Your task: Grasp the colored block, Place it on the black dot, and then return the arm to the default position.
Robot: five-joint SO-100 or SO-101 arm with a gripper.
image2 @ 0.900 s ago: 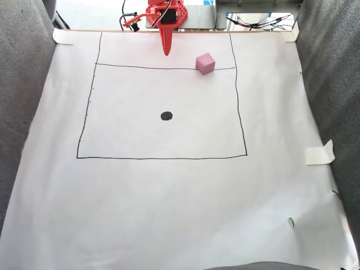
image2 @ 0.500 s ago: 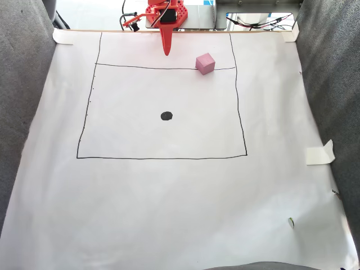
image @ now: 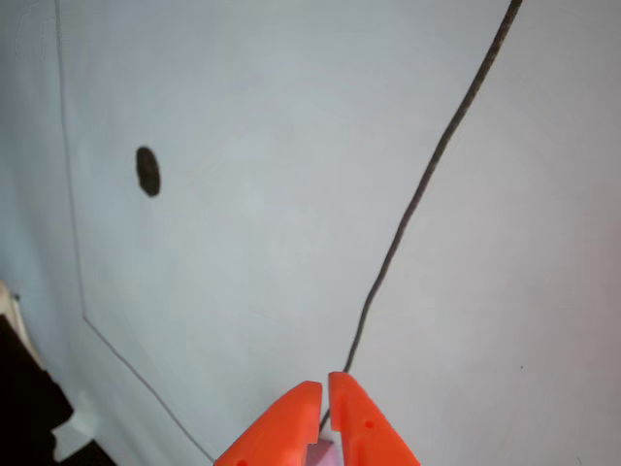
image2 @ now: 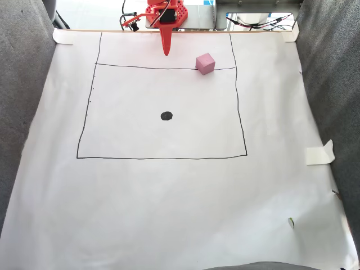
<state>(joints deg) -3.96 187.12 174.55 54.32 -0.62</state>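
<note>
Jaws pressed together, gripper (image2: 166,52) empty at the sheet's far edge; pink block (image2: 205,63) lies apart, to its right in the fixed view.

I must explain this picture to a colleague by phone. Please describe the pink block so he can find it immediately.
Start from the white paper sheet and its drawn black rectangle. The pink block sits on the rectangle's upper line, near its right corner in the fixed view. It is the sheet's one raised, coloured cube.

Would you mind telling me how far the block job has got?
Nothing looks done: the block sits on the drawn line, apart from the dot. Nothing is in hand; the hand is shut and empty near the base. Left: grasp, place on the dot, return.
</note>
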